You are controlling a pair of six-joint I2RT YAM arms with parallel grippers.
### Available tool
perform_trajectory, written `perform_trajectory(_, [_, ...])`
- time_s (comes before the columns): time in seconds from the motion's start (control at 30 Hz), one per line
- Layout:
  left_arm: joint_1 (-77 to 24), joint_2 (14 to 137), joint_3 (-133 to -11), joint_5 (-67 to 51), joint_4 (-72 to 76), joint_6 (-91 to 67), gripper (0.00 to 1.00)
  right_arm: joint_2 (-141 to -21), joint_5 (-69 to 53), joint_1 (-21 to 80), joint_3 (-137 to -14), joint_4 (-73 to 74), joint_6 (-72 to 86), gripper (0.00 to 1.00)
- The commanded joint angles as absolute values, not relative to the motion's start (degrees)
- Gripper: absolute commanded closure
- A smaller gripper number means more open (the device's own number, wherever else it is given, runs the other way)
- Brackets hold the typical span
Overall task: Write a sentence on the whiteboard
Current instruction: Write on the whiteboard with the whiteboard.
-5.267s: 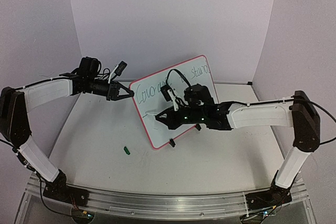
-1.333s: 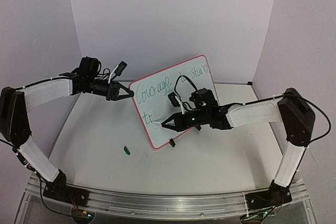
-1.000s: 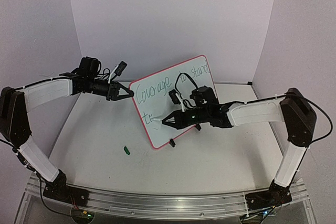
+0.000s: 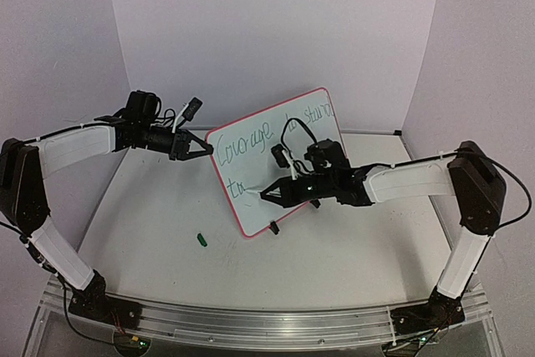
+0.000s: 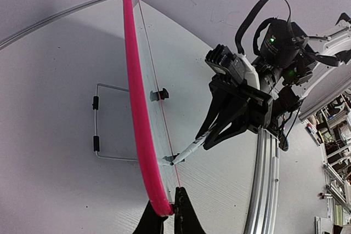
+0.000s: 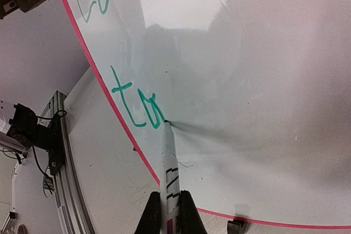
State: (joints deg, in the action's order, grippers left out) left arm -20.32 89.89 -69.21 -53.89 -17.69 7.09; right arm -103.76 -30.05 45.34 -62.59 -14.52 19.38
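- Pale lilac walls (image 4: pixel 276 31) close in a white table (image 4: pixel 150 232), with both arms reaching toward its middle.
- The whiteboard (image 4: pixel 255 171) stands upright on the table between the two arms, leaning slightly back and turned at an angle. A wire stand (image 5: pixel 101 130) shows behind it, and a small black foot (image 4: pixel 273 226) sits on its lower edge.
- The left pincer (image 4: pixel 203 150) is clamped narrow on the board's pink frame at the upper left corner. In the left wrist view its two fingertips (image 5: pixel 181 212) pinch that edge.
- The right pincer (image 4: pixel 269 195) is closed around a white marker (image 6: pixel 167 163), which sticks out ahead of the fingers.
- The marker's tip touches the board's face low on its left side.
- The sentence (image 4: pixel 244 145) is in green cursive. The upper line reads "Courage to stand", though the arm's cable crosses part of it.
- On the lower line only a "t" and one or two more letters show, and the tip rests at the end of them.
- A small green piece (image 4: pixel 201 240) lies on the table in front of the board, apart from it.
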Motion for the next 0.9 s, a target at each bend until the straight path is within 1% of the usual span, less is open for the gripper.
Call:
perform_trajectory(0.0, [-22.16,90.19,-69.52,-51.84,-20.71,12.47,1.0,-100.83,-25.03,44.91,-63.43,-15.21,19.05,1.0])
perform_trajectory(0.1, [-22.16,90.15,-69.52,-51.8,-20.67,12.43,1.0,-99.23,-24.92,44.9,-63.82,-15.04,18.65,1.0])
perform_trajectory(0.3, [-22.15,90.19,-69.54,-51.87,-20.65,12.46,1.0,-97.65,-29.84,44.91,-65.48,-15.03,18.19,1.0])
perform_trajectory(0.63, [-22.15,90.21,-69.52,-51.94,-20.65,12.42,1.0,-102.13,-27.79,44.91,-68.75,-14.94,18.27,1.0])
perform_trajectory(0.87, [-22.15,90.2,-69.56,-51.87,-20.72,12.44,1.0,-103.97,-26.95,44.92,-68.53,-14.86,18.83,1.0])
